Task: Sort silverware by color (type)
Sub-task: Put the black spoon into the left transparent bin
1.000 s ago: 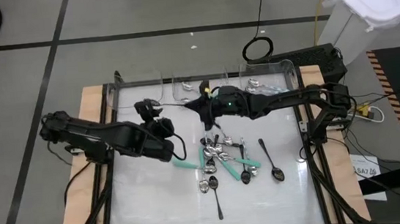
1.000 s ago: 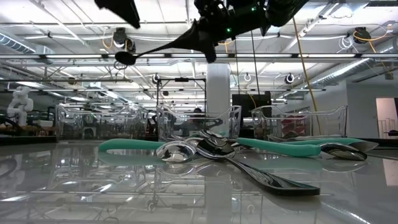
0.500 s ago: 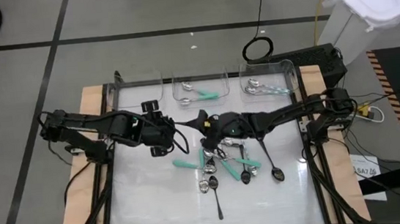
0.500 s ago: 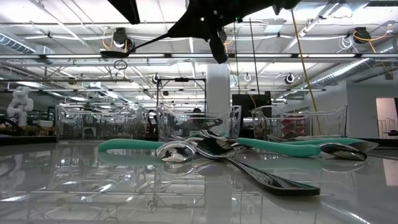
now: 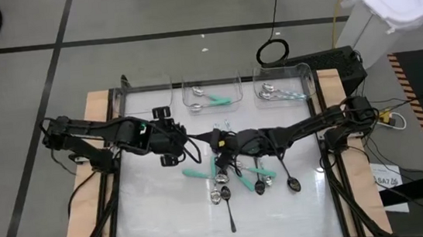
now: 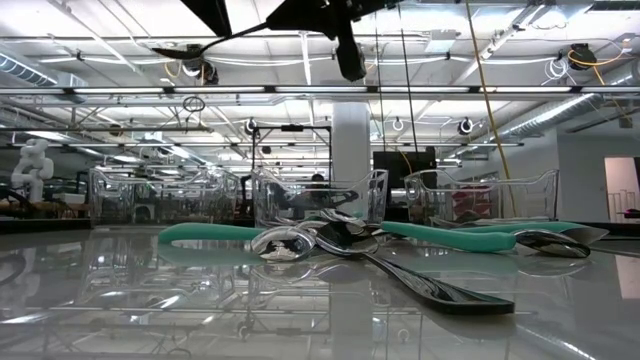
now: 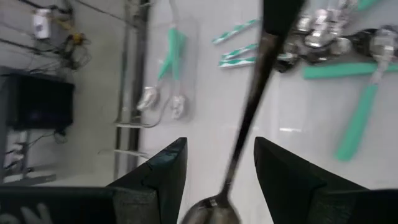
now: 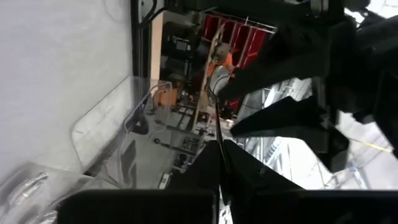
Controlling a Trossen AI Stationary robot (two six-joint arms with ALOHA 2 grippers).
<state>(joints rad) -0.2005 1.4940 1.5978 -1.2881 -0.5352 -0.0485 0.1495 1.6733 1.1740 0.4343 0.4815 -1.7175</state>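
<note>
Your right gripper [image 5: 215, 142] was pinched shut on the handle of a dark spoon [image 7: 249, 121], holding it in the air above the white surface [image 5: 158, 209], near the middle. The spoon's bowl pointed toward your left gripper [image 5: 186, 143], whose fingers [image 7: 163, 180] were spread apart on either side of the bowl without closing on it. Below the two grippers, a loose pile of silverware [image 5: 236, 170] lay on the surface: teal-handled spoons, shiny ones and a few dark ones. One more dark spoon [image 5: 287, 171] lay apart, just right of the pile. At the far edge, the middle clear bin [image 5: 211, 94] held teal-handled pieces and the right bin [image 5: 283, 85] held pale-handled ones.
</note>
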